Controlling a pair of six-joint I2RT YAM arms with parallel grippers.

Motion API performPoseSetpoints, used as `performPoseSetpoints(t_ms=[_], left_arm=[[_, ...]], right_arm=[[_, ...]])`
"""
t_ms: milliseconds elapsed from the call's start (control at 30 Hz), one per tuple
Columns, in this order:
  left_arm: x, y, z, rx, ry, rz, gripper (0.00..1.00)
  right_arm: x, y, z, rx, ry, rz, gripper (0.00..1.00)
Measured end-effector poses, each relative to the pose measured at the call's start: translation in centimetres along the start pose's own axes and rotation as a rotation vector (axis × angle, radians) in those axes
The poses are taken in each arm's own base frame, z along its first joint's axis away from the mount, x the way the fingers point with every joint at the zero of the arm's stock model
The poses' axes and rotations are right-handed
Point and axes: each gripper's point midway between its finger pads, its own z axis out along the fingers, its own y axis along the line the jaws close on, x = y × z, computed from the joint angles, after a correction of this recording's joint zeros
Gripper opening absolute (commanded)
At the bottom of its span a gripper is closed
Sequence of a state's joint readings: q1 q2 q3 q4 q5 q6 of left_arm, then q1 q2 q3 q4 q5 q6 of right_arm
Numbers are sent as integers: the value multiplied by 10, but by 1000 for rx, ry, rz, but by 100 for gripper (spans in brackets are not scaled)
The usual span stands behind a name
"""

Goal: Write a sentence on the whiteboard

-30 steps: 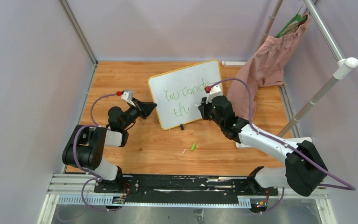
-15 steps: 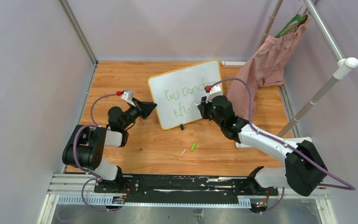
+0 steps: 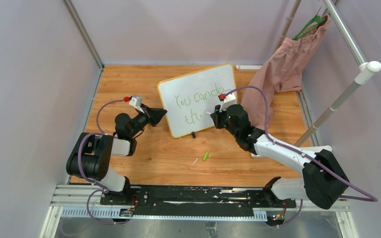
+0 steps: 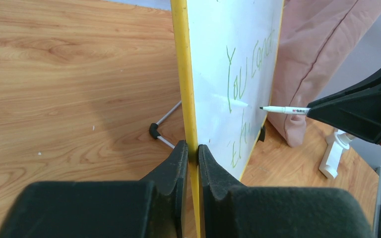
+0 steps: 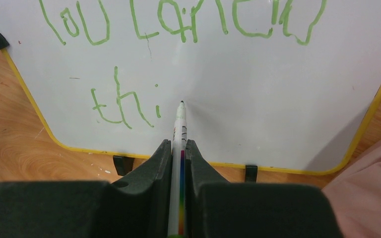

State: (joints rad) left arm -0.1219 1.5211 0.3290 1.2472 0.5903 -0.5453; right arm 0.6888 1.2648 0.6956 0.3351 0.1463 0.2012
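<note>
Finishing the second line is the step in hand: the sentence (image 5: 178, 29) reads "You can do" on top and only "thi" below, so an "s" looks left to add. The whiteboard (image 3: 206, 82) stands propped upright on the table (image 3: 129, 84), towards the back, between your two arms. Your left tool (image 4: 192, 148) is clamped on the board's yellow side rim and steadies it. Your right tool (image 5: 178, 146) is closed around a marker (image 5: 180, 124). The marker's tip hovers just off the white surface, just right of the "i".

To do this well, bring the tip in gently until it only just touches. Keep the left clamp firm so the board does not rock on its feet (image 5: 121, 163). Draw the "s" small and level with "thi", leaving a slight gap after the "i". Press lightly, because a hard push could tip the board back.

Counted:
- one whiteboard
- one marker
- two tools
- two lines of green writing
- two black feet under the lower rim
- one small green piece (image 3: 206, 156), likely a cap, lying on the table nearer you
- one pink garment (image 3: 283, 69) hanging at the back right
</note>
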Motion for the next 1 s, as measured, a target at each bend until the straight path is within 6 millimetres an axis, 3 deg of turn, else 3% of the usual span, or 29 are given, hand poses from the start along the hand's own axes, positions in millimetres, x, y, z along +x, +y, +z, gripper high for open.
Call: performPoseSetpoints(t_ms=[1000], left_arm=[[0, 0, 0, 0, 0, -4, 0]], right_arm=[[0, 4, 0, 3, -7, -19, 0]])
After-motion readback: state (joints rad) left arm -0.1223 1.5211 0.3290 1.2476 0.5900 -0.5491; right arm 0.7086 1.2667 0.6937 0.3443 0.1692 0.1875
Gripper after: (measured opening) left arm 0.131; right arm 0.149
